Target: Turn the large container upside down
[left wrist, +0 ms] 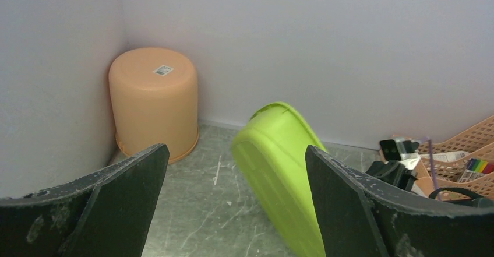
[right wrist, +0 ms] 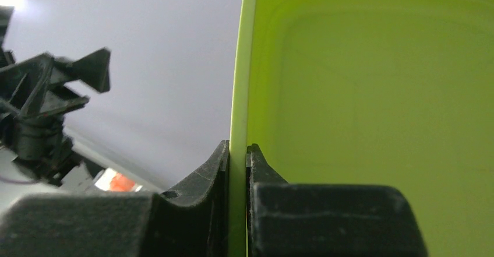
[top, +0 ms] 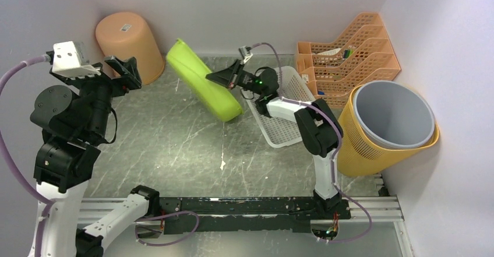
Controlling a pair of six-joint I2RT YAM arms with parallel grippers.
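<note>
From above, a scuffed grey-green table (top: 175,146) is being enclosed by pale walls on three sides. The large green container (top: 204,88) is being held steeply tilted by the right gripper (top: 226,80) near the back wall, between an upturned orange bucket (top: 129,44) in the left corner and a white basket (top: 285,114). Whether its lower end is touching the table cannot be told. In the left wrist view, the left gripper (left wrist: 236,152) is being held wide apart with nothing gripped, the container and bucket being framed beyond it. In the right wrist view, the container's rim is being pinched between the narrowed fingers (right wrist: 198,178).
</note>
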